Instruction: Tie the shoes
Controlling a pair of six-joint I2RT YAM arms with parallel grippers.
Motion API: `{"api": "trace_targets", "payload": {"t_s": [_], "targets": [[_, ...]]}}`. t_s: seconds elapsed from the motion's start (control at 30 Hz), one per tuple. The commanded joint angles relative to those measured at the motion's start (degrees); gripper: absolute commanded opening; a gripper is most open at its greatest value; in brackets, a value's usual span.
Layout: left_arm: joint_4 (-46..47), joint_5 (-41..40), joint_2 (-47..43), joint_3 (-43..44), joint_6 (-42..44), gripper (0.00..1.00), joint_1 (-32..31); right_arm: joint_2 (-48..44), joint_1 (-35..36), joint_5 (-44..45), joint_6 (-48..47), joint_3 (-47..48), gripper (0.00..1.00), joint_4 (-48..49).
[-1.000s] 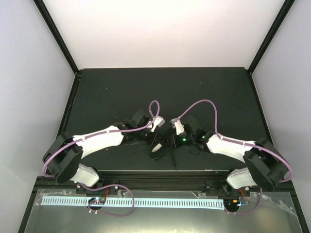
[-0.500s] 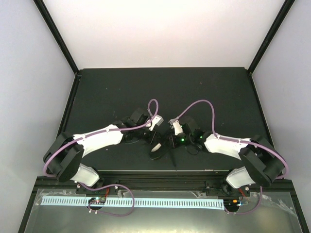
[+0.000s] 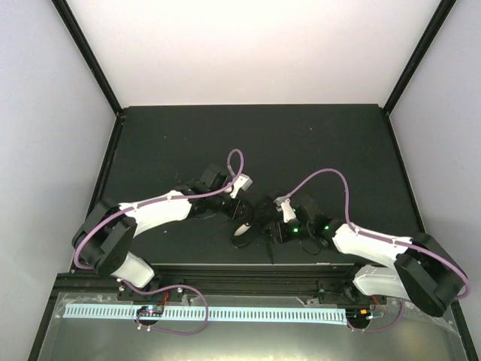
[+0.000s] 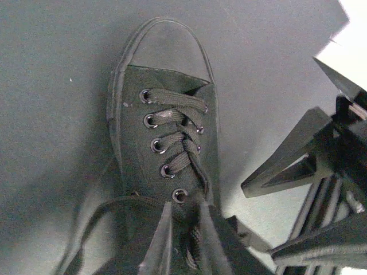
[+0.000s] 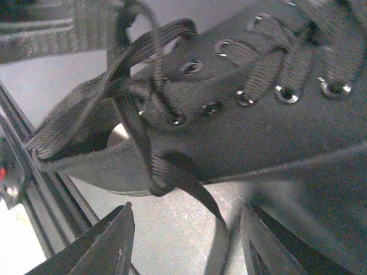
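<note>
Okay, I see the black shoe (image 3: pixel 242 230) upright near the black table's (image 3: pixel 173 143) front edge, between both arms; right gripper (image 5: pixel 187 209) is open beside its collar with a loose lace (image 5: pixel 189 183) crossing the gap, while left gripper (image 4: pixel 184 206) fingers sit nearly together over the tongue, grip unclear.

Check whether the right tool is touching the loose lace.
Cannot tell. Right wrist view: the loose lace runs between the fingers of the open right tool, blurred beside one; neither contact nor gap is plain.

Lab booth, shown by white walls (image 3: pixel 255 45), black table (image 3: pixel 173 143)
</note>
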Motion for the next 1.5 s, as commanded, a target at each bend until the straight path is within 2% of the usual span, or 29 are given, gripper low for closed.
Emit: {"api": "trace_targets", "payload": {"t_s": [0.0,0.1,0.17,0.23,0.4,0.73,0.83,1.1,1.17,1.2,1.3,1.4,1.47], "targets": [[2.9,1.6,0.7,-0.2,1.1,0.27,0.4,-4.2,0.3,3.3,1.4,-2.7,0.60,-1.0],[1.8,-1.0,-1.4,-0.9,1.7,0.50,0.4,-4.9,0.3,4.0,2.2,-4.3,0.66,-0.3],[0.5,-3.7,-3.7,-1.4,2.2,0.59,0.5,-5.3,0.3,3.9,2.8,-5.4,0.66,0.9],[-0.4,-4.9,-6.3,-2.0,3.3,0.65,0.5,-5.6,0.3,3.1,3.2,-6.6,0.66,2.7],[-2.3,-0.5,-9.5,-3.9,4.4,0.67,0.3,-3.6,0.6,3.6,2.6,-7.4,0.62,4.7],[0.1,5.7,-9.9,-8.9,-2.1,0.70,-0.5,3.6,3.0,3.0,2.0,-5.1,0.47,9.1],[1.0,5.9,-9.9,-9.9,-3.3,0.73,-0.7,5.4,3.5,3.0,2.3,-4.5,0.40,9.8],[4.9,8.5,-6.4,-10.2,-4.5,0.74,-1.7,6.5,3.7,3.8,3.2,-4.6,0.19,9.6],[5.4,8.4,-6.6,-10.0,-4.6,0.71,-1.9,6.3,3.7,4.3,3.5,-4.6,0.13,8.9],[5.4,7.9,-6.7,-10.0,-4.5,0.65,-1.9,6.1,3.6,4.6,3.6,-4.5,0.09,8.4],[4.7,5.3,-7.4,-10.1,-4.4,0.36,-1.8,4.6,3.7,6.3,3.9,-4.1,0.02,5.4],[4.3,4.3,-7.6,-10.4,-4.4,0.15,-1.8,1.7,3.6,9.5,3.1,-3.1,0.02,-0.4],[4.3,4.0,-7.4,-10.7,-4.5,0.05,-1.8,-0.6,3.5,13.5,2.6,-2.2,0.02,-6.9]]}}
